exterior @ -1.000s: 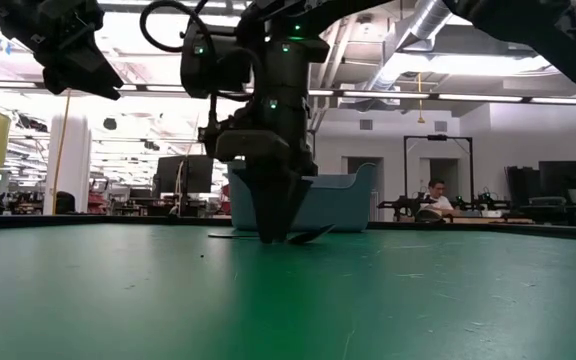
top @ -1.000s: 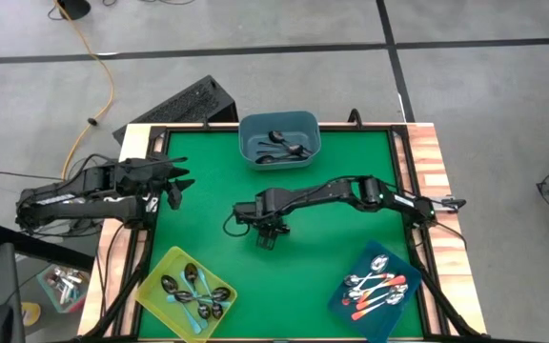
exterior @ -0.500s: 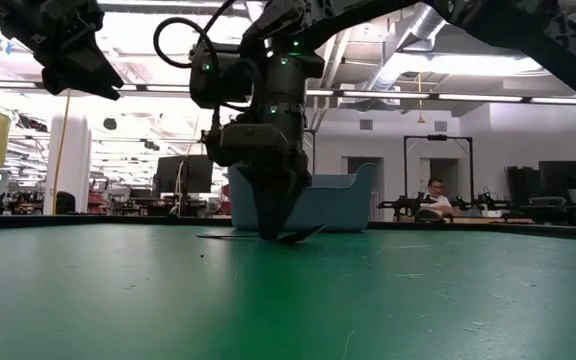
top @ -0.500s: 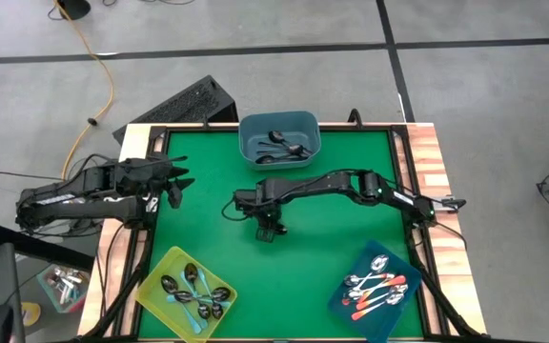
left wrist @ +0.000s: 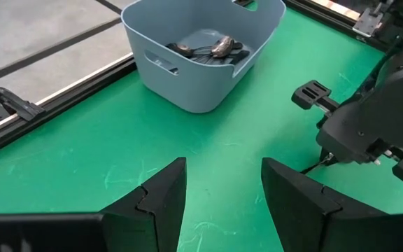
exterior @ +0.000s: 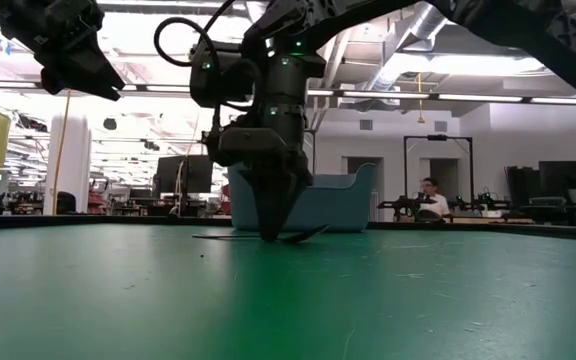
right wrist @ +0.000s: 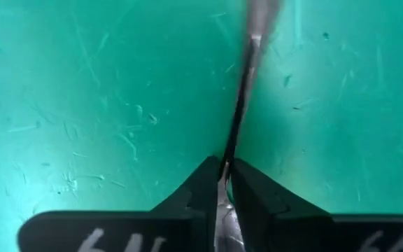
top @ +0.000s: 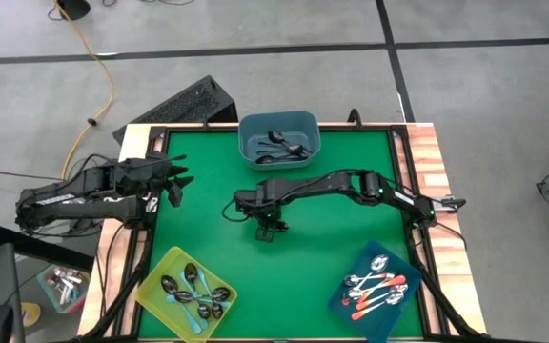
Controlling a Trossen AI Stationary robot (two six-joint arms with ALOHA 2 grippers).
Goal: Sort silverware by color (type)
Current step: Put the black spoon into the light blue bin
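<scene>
**A:** Starting with the biggest thing, the green table (top: 303,276) has a raised frame all round and three bins near its edges: the grey-blue bin (top: 279,139) at the far middle, the yellow bin (top: 187,291) at the near left, the dark blue bin (top: 381,289) at the near right. Each already holds spoons. The middle of the mat is bare but for one dark spoon.

**B:** And the arms?

**A:** The left gripper (top: 174,181) hangs over the far left edge, jaws standing wide with nothing between them. The right gripper (top: 267,229) is down at the mat in the middle, just near of the grey-blue bin.

**B:** What step is this?

**A:** A pickup, I'd say. In the right wrist view the fingertips (right wrist: 208,183) are pinched on the thin handle of a dark plain metal spoon (right wrist: 242,105) that lies flat on the mat.

**B:** Next?

**A:** Lift it straight up, then carry it to the bin whose spoons match it. The grey-blue bin's contents look dark metal, so that seems likely. The spoon must clear that bin's wall, but the route is short and nothing lies in the way.
</scene>
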